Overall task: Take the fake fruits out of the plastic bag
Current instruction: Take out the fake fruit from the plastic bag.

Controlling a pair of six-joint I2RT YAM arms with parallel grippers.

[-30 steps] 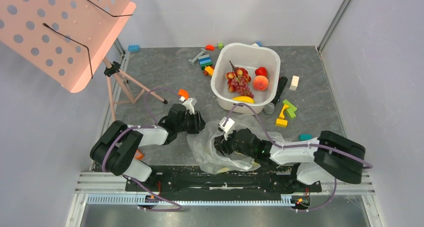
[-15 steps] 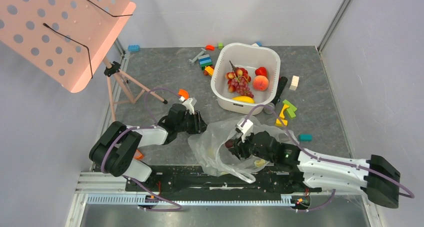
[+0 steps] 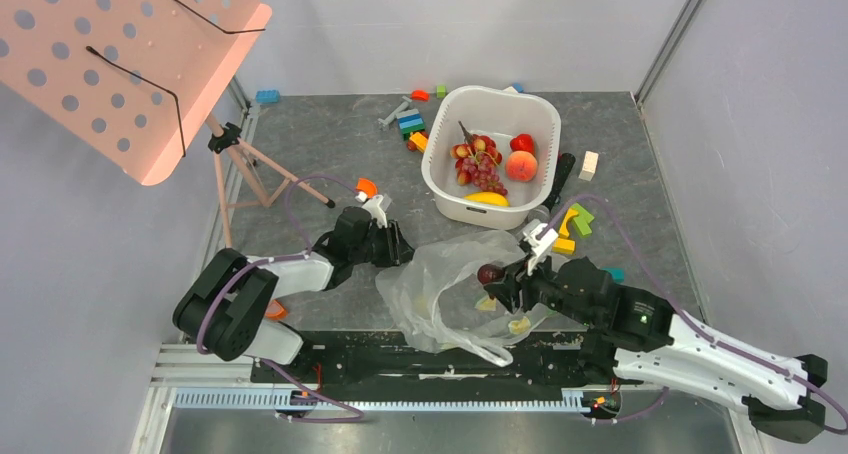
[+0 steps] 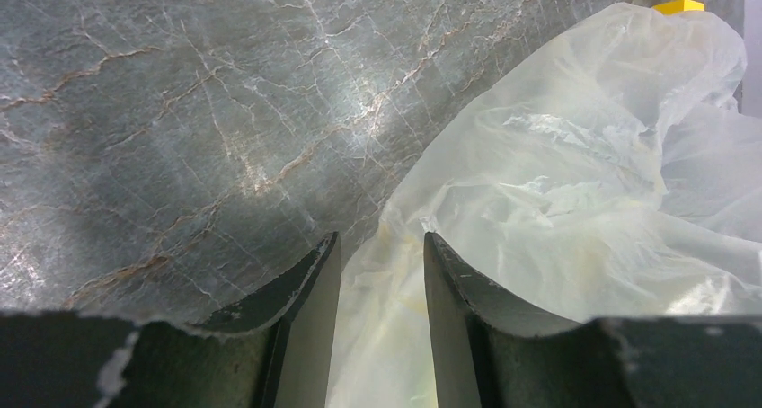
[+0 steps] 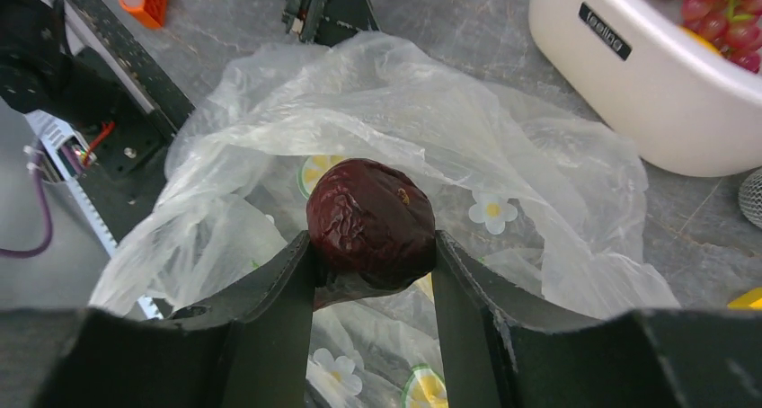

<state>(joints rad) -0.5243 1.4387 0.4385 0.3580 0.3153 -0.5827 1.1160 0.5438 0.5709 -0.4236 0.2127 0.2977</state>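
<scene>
Top view: I see the plastic bag (image 3: 440,279), clear and crumpled, lying on the grey table (image 3: 330,144) between my two arms. The right gripper (image 3: 495,277) hangs over the bag's right side, clamped on the dark plum (image 3: 489,273). The left gripper (image 3: 402,250) sits at the bag's left edge. Beyond the bag, a white basin (image 3: 541,115) holds a grape bunch (image 3: 478,166), a peach (image 3: 521,165), an apple (image 3: 521,142) and a yellow piece (image 3: 486,198). The pale wedges (image 3: 519,325) near the bag's near edge are lemon slices printed on the film.

Left wrist view: the left gripper (image 4: 379,278) has its jaws apart, with a fold of the plastic bag (image 4: 557,174) in the gap; the film looks loose there rather than pinched. It is thin and floppy, so I expect it to cling and lift with anything drawn out.

Right wrist view: the right gripper (image 5: 373,257) holds the dark plum (image 5: 371,221) across its middle, one jaw on each side, above the plastic bag (image 5: 422,125). The skin is wrinkled and shiny. I judge it light, probably hollow and a little slippery, so a hold across the widest part suits it. The white basin (image 5: 629,93) is just beyond.
</scene>
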